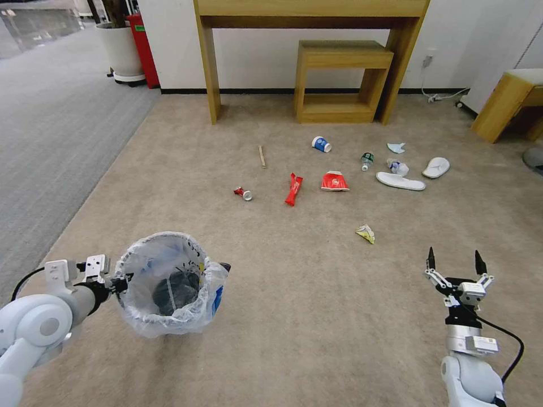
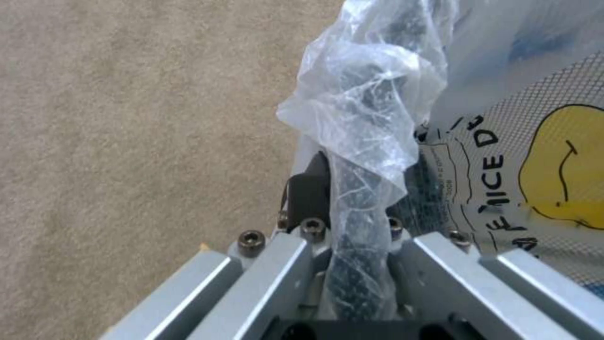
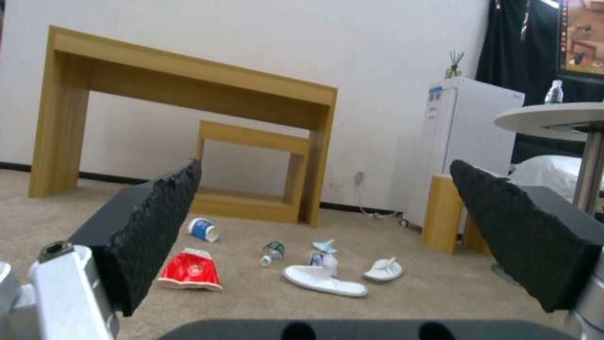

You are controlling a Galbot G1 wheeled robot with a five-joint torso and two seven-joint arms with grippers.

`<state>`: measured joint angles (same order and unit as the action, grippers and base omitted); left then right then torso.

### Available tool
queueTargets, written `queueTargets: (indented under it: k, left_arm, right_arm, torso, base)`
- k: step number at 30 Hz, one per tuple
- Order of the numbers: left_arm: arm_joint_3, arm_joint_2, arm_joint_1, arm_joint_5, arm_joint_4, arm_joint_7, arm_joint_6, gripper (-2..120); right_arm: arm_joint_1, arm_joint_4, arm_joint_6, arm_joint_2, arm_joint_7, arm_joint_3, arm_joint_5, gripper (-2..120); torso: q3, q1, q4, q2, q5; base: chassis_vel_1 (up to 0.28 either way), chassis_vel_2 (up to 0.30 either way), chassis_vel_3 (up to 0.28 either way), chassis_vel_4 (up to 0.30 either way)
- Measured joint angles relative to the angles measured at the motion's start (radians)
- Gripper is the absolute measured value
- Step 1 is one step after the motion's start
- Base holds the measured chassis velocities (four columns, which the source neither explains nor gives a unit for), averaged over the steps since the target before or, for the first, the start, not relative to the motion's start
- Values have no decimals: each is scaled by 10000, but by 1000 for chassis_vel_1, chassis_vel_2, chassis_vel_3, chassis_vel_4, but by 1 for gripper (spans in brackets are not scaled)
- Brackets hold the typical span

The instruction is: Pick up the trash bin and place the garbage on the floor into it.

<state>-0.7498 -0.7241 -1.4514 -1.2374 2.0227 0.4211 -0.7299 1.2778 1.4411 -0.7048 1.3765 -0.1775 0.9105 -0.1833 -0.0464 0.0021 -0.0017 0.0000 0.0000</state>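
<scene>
Down at your lower left in the head view, the left gripper [image 1: 120, 281] is clamped on the near rim of the trash bin [image 1: 169, 285], and the left wrist view shows the bin's plastic-wrapped rim pinched between the two fingers, so the bin is already carried on that side. Your right gripper [image 1: 456, 263] hangs low on the right with its jaws spread wide and nothing between them. All of the garbage lies ahead of you on the floor [image 1: 294, 316], well apart from both arms, and most of it sits right of centre. The yellow wrapper [image 1: 366, 233] is the nearest piece, ahead and a little to the left of the free gripper and far closer to it than to the bin. Beyond it lie the red pouch [image 1: 335, 181], the long red wrapper [image 1: 293, 189] with its length running roughly away from you, the crushed can [image 1: 243, 193], the wooden stick [image 1: 262, 156], the paper cup [image 1: 321, 144], the small bottle [image 1: 367, 161] and the slippers [image 1: 400, 181]. By my reading, the right arm is the picker; bring the bin across to it.
</scene>
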Motion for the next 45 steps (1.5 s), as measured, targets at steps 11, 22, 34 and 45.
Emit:
queueTargets:
  k: [11,22,34,45]
  left_arm:
    - [-203,133,-105,-336,-64,236,-69,0]
    - [-208,57,-364,-181,-133,255,-70,0]
    - [-191,56,-549,-56,-325,115,-68,0]
    - [46,-98,-610,267,-453,-39,-67,0]
  right_arm:
    - [-40,-83,-9,-36,0,19,38,100]
    - [-36,-97,-38,-42,-1,35,36,100]
    - [-98,-149,-47,53,-7,6,115,100]
    - [-63,-87,-45,57,-9,31,132,100]
  torso:
    - [0,0,0,0,0]
    - [0,0,0,0,0]
    - [0,0,0,0,1]
    - [0,0,0,0,0]
  base:
    - [0,0,0,0]
    - [0,0,0,0]
    - [0,0,0,0]
    - [0,0,0,0]
